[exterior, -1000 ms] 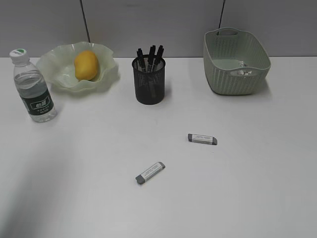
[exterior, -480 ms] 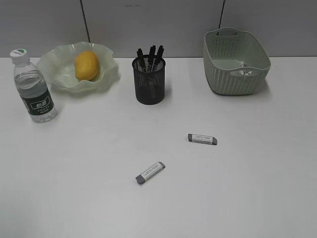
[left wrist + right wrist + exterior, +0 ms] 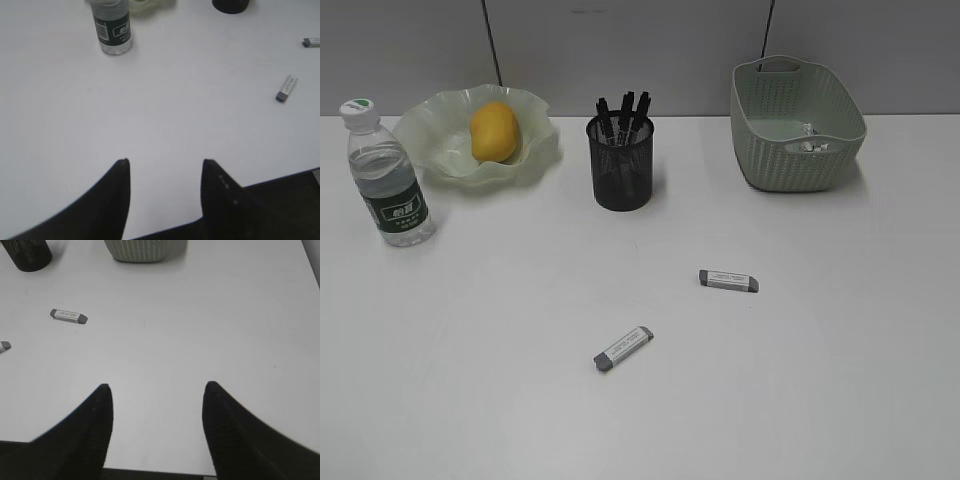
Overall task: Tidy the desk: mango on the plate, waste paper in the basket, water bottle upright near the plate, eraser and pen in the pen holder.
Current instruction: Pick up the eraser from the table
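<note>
- Black wire-mesh pen holder (image 3: 620, 163) stands mid-tabletop (image 3: 470, 330); two grey-and-white erasers, one (image 3: 728, 281) and another (image 3: 622, 348), lie in front of it.
- Left hand (image 3: 165, 165) and right hand (image 3: 156, 390): fingers apart, holding nothing.

Wide open desk (image 3: 500, 400) up front, only two erasers (image 3: 623, 348) (image 3: 728, 281) lying mid-table; bottle (image 3: 388, 180), plate (image 3: 440, 150), pen holder (image 3: 620, 165), basket (image 3: 798, 125) crowd the back edge

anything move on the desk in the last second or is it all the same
Nothing visibly changed. The bottle, mango in the plate, pen holder, basket and both erasers sit where they were; nothing was taken hold of or let go.
</note>
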